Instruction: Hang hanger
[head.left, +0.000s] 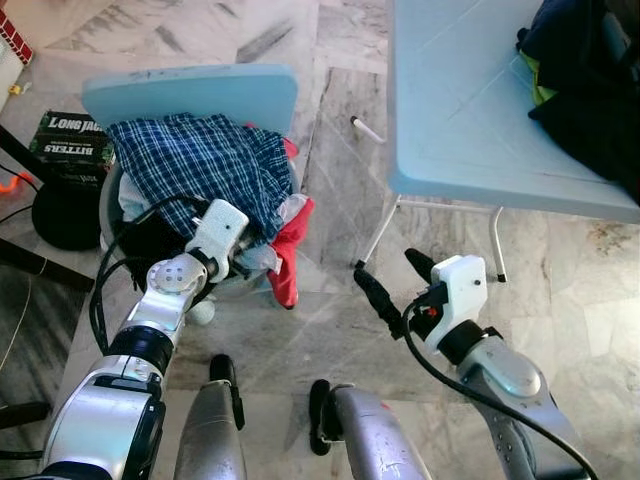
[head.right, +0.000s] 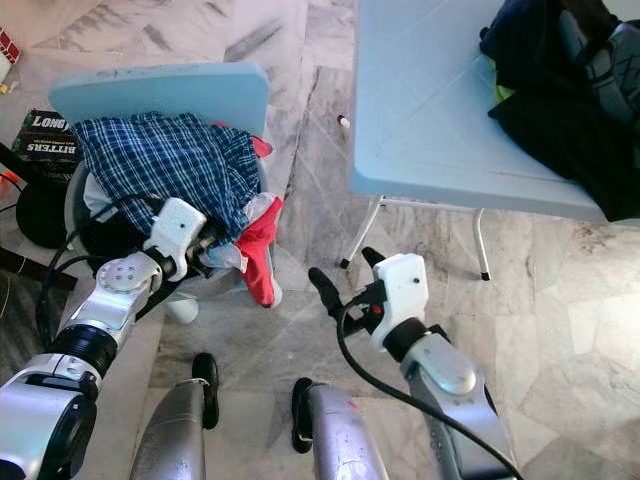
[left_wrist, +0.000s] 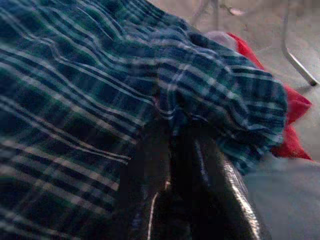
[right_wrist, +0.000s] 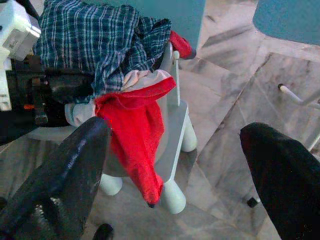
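**A:** Nearest you were the robot's own legs on the marble floor. Just above them your right gripper hung over bare floor, fingers spread wide apart, holding nothing.

**B:** And the left?

**A:** Your left gripper was pushed into the laundry, right into the plaid shirt. Its fingertips were buried in cloth, so I couldn't tell you whether they'd closed on anything.

**B:** Where was the hanger?

**A:** I couldn't make one out. If it was there, it sat hidden under that pile.

**B:** What was in the basket?

**A:** The basket held the plaid shirt on top, a red garment spilling over its rim, and pale cloth between them.

**B:** The risk?

**A:** I'd say you could have dragged the shirt out, or tipped the red piece onto the floor, since you were grabbing blind. The blue table with dark clothes stood well apart.
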